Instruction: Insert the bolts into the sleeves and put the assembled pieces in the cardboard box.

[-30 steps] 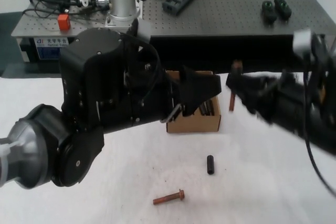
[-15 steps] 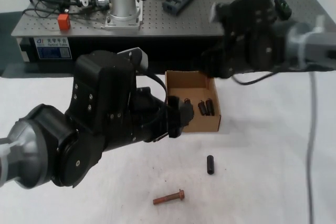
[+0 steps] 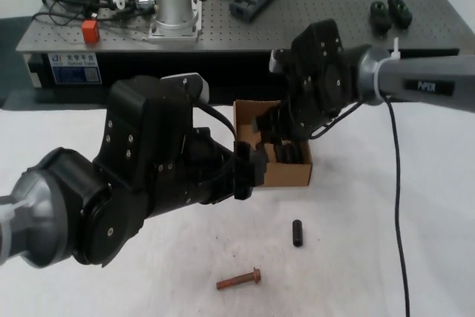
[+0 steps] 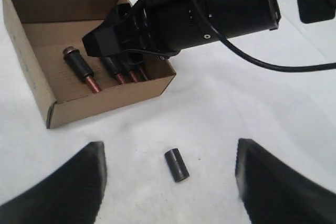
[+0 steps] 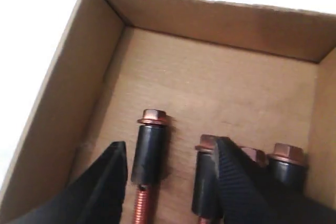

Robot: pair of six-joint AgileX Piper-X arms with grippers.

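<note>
- White cloth counter [image 3: 356,272] from up high: cardboard box [image 3: 286,174] mid-scene with the right claw [image 3: 273,139] dipped inside. A loose sleeve [image 3: 297,232] and bolt [image 3: 239,280] lie nearer.
- Left wrist: left claw [image 4: 169,150] spread wide and empty, over that sleeve.
- Right wrist clears up the box interior: fingers apart around an assembled piece [image 5: 149,148] lying on the bottom. I'd lift straight up so nothing snags.
</note>
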